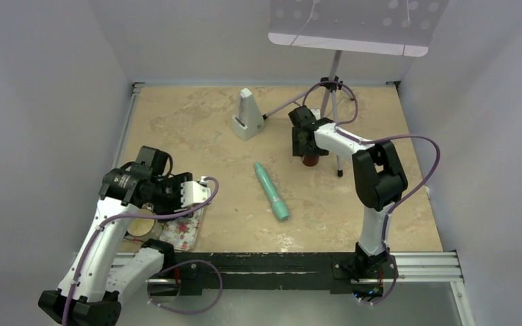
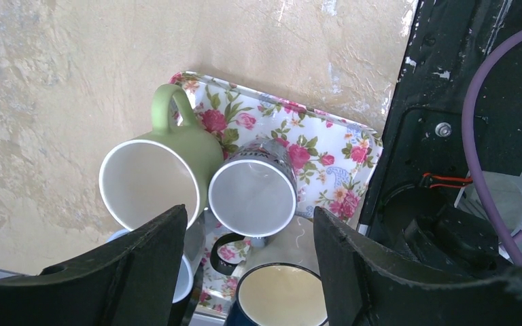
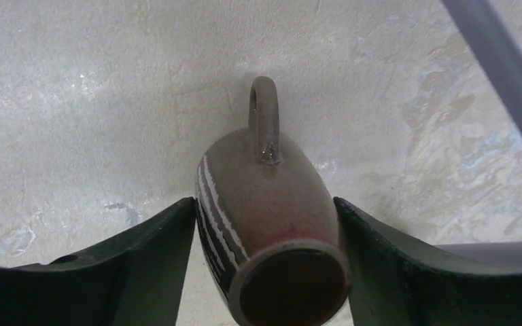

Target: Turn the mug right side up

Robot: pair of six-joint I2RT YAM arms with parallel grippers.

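Top view: the right gripper (image 1: 306, 150) clamps the brown mug (image 1: 310, 161) right of centre, toward the worktop's far edge. The left gripper (image 1: 199, 193) hangs over a floral tray (image 1: 183, 235) at the near-left corner.

Left wrist: jaws spread wide, empty — upright cups (image 2: 251, 197) below.

Right wrist: both fingers press the mug's sides, base toward the lens.

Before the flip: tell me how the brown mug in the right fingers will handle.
The brown mug looks glazed, so probably slippery against the fingers. Its rounded sides may let it twist. Thick base ring suggests rigid, chippable ceramic.
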